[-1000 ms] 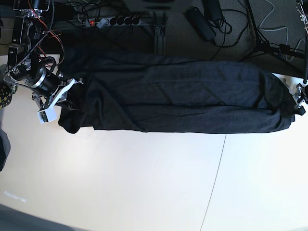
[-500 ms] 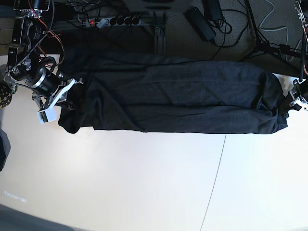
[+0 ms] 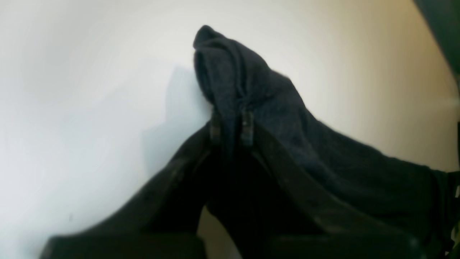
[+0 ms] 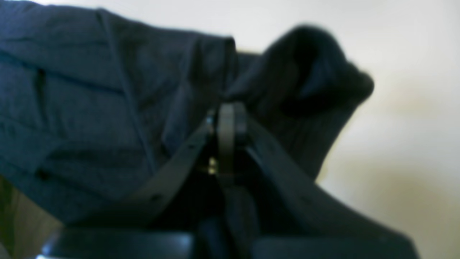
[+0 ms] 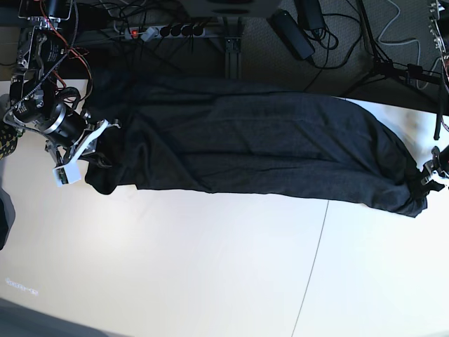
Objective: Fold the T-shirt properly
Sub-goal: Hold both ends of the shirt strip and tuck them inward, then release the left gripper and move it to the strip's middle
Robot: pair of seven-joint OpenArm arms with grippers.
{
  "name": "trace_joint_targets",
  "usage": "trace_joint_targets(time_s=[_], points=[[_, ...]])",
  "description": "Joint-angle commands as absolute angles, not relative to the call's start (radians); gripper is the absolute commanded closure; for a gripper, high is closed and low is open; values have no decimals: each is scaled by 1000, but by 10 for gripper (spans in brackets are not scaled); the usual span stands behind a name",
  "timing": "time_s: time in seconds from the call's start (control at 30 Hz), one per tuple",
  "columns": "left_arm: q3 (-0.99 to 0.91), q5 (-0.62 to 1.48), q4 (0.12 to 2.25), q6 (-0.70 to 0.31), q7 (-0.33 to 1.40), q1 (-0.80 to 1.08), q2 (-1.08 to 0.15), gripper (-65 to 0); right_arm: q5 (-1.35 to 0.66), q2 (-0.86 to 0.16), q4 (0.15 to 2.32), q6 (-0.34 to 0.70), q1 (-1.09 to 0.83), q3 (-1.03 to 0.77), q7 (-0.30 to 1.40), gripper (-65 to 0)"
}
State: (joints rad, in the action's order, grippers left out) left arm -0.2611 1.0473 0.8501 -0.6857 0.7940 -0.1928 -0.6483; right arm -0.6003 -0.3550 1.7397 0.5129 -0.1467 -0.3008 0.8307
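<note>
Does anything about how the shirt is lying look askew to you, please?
Yes. The T-shirt lies stretched between both grippers, but the end at the left gripper sags lower toward the near table edge, so its lower edge runs slanted.

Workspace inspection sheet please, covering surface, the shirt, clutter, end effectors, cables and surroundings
Surface: pale table, one thin seam line.
Job's things: T-shirt stretched in a long band along the far side, plain dark side up, not yet folded square.
Clutter: nothing seen.
End effectors: left end effector shut on one end of the shirt; right end effector shut on the other end.
Cables: black leads and a power strip behind the table.
Surroundings: tripod legs, dark floor.
</note>
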Motion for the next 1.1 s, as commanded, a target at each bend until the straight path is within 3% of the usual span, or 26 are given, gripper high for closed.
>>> trace_joint_targets(time_s=[0.0,0.37,0.67,0.87,1.07], points=[[-268,1052,862,-692,774,-227,-675,0,-621,-371,1754,587,-125,-307,812,0],[-267,906,823,-662,691,-343,-696,0,-700,-371,1755,587,-16,-360,873,0],[-249,926,797,-664,775,-434,-709,0,-767,-371,1755,587,-7,-411,895,0],[-246,1056,992,-666,973,-378,-687,0,-768,-371,1755,587,-6,-411,894,0],[-234,1058,1333,-667,985,-195,-643,0,-771,-370,1755,587,-6,-411,890,0]])
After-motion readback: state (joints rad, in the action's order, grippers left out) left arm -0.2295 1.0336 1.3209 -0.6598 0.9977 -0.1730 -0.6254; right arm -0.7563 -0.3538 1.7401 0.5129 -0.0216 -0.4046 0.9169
